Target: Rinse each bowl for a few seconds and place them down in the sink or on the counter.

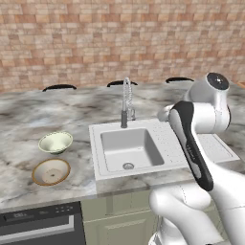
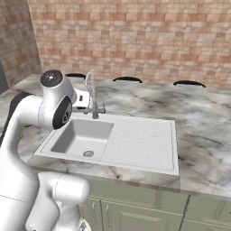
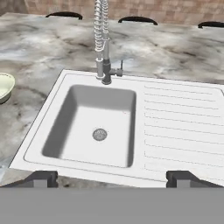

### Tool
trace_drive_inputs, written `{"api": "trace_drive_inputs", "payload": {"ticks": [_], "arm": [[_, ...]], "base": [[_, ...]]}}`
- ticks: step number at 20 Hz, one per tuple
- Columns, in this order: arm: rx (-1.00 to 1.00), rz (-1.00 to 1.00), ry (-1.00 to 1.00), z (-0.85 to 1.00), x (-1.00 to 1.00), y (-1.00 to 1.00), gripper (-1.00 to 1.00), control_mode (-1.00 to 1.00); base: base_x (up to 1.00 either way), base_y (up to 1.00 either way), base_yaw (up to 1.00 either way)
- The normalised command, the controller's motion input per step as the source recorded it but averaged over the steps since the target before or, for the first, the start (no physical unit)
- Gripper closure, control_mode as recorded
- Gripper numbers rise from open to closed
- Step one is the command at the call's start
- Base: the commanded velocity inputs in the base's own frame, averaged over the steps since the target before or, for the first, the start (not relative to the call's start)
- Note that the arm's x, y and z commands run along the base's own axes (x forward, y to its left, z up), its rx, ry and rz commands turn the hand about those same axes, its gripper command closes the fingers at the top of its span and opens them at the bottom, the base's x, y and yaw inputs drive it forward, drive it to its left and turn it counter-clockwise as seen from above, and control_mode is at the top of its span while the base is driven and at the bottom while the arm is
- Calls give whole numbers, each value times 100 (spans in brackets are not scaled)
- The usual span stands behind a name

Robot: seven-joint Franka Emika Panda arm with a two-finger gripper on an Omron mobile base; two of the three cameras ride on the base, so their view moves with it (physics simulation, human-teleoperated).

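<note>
Two bowls stand on the counter left of the sink. The deeper pale green-cream bowl is the farther one, and the shallower tan-rimmed bowl sits nearer the front edge. In the hand view my gripper hangs open above the sink's front edge, its fingertips wide apart and holding nothing. The green-cream bowl's rim peeks in at that view's left edge. The chrome coil-neck faucet rises behind the basin. No water is seen running.
A brick wall backs the counter, with dark curved stool backs along its far edge. A dark appliance front sits under the counter at the left, and cabinet doors under the sink.
</note>
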Motion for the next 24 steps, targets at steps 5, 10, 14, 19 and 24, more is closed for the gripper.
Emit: {"api": "trace_drive_inputs", "payload": {"ticks": [5,10,14,19,24], "arm": [[0,8,-13,-9,2,-29,-100,-100],[2,11,-10,-15,8,-28,-100,-100],[2,12,-9,-20,13,-20,-100,-100],[1,13,-8,-20,24,-15,-100,-100],[1,14,-11,-16,26,-7,-100,-100]], "base": [[0,0,0],[0,0,0],[0,0,0],[0,0,0],[0,0,0]]}}
